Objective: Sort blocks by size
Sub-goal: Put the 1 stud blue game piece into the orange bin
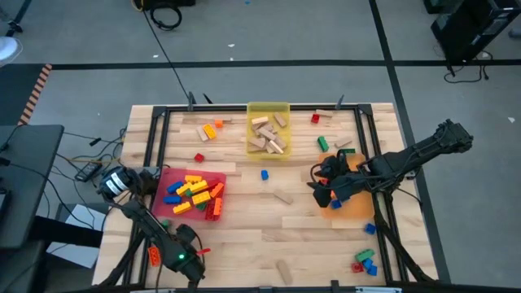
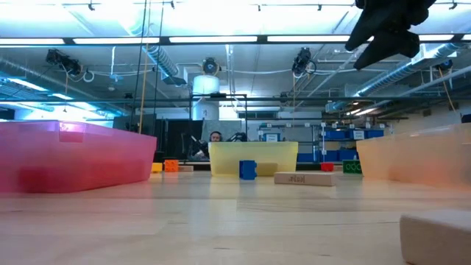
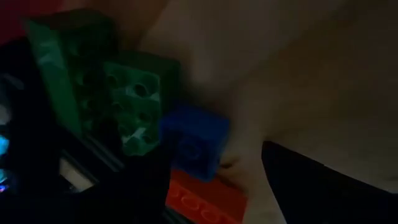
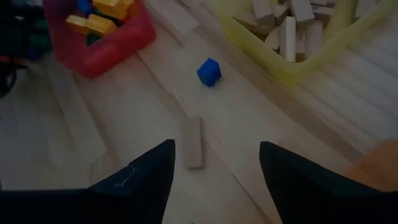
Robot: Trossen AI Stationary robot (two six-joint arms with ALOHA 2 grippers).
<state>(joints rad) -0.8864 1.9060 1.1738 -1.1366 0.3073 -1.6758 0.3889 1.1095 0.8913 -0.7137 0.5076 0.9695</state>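
My left gripper (image 1: 148, 185) is low at the near side of the red tray (image 1: 213, 177), open. Close up in its wrist view I see two green studded bricks (image 3: 134, 99), a blue brick (image 3: 194, 142) and a red-orange brick (image 3: 205, 198). The blue and red-orange bricks lie between its dark fingers (image 3: 311, 186). My right gripper (image 4: 214, 168) hangs open above the orange tray's left edge. Below and beyond it lie a tan wooden block (image 4: 194, 142) and a small blue brick (image 4: 209, 71), both flat on the wood. My left gripper stands open around the blue brick (image 3: 186, 155), pointing steeply down. The view is too dark for me to tell whether a finger touches it.
A yellow tray (image 1: 269, 107) of wooden blocks stands at the far middle. An orange tray (image 1: 354, 207) lies under the right arm. The red tray holds yellow, blue and red bricks. Loose bricks lie at the far left (image 1: 208, 130) and near right (image 1: 365, 260). A black frame (image 1: 155, 138) borders the work area.
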